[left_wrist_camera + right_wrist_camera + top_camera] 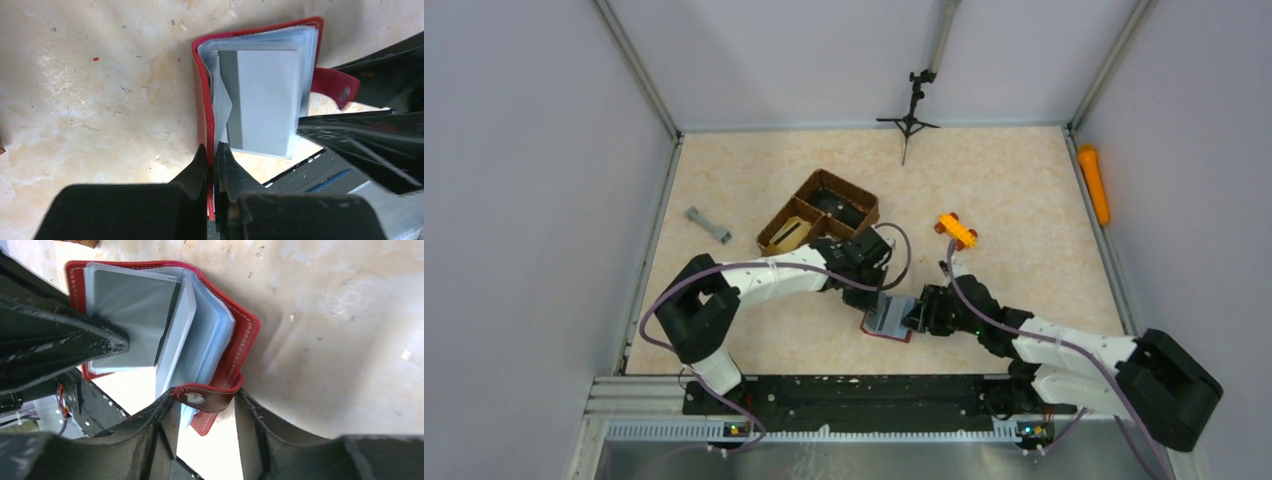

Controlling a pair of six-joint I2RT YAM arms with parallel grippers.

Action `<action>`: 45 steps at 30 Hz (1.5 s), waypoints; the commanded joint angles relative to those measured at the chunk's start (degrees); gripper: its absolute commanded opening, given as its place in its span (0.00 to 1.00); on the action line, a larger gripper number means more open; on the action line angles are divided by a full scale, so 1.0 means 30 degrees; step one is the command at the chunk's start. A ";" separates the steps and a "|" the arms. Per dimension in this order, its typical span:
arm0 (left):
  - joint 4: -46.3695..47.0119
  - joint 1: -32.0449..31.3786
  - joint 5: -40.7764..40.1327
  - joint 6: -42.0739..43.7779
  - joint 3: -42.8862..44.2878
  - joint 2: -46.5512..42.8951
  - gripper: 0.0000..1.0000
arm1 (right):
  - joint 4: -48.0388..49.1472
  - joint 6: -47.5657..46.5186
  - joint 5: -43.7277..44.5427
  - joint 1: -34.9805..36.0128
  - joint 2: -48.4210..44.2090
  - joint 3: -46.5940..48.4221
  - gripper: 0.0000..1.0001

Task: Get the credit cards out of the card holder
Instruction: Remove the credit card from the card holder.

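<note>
My left hand (214,152) pinches the floppy cover of the holder (203,95). My right hand (205,412) straddles its tab (202,397), grip unclear. The card (265,100) looks stiff and slick, so take its edge.

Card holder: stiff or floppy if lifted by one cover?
Probably floppy: the card holder lies open, its clear sleeves fanning loosely. Likely light: the left gripper pinches one thin cover. Smooth card may slide out.

pale lilac-grey walls (524,150) close in three sides, well beyond the jaws. a speckled beige tabletop (1024,190) lies beneath them, evenly lit, with metal posts (639,70) at its far corners.
</note>
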 commanded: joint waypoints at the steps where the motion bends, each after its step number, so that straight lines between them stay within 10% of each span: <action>1: 0.2953 0.1133 0.2275 0.0157 -0.2490 -0.1521 0.00 | -0.4964 -0.1204 0.2781 0.0194 -0.3877 0.0935 0.49; 8: 1.0254 0.3152 0.7347 -0.1991 -0.6812 -0.4302 0.00 | -0.7925 -0.1960 0.3102 0.0111 -0.8289 0.2372 0.59; 21: 2.3742 0.5157 1.4283 -0.8200 -1.1579 -0.5805 0.00 | -0.2940 0.0049 -0.1592 0.0078 -0.6993 0.2838 0.29; 45: 3.1167 0.5211 1.5790 -1.1461 -1.3465 -0.7166 0.00 | -0.1087 0.1986 -0.1949 -0.0309 -0.8617 0.2252 0.16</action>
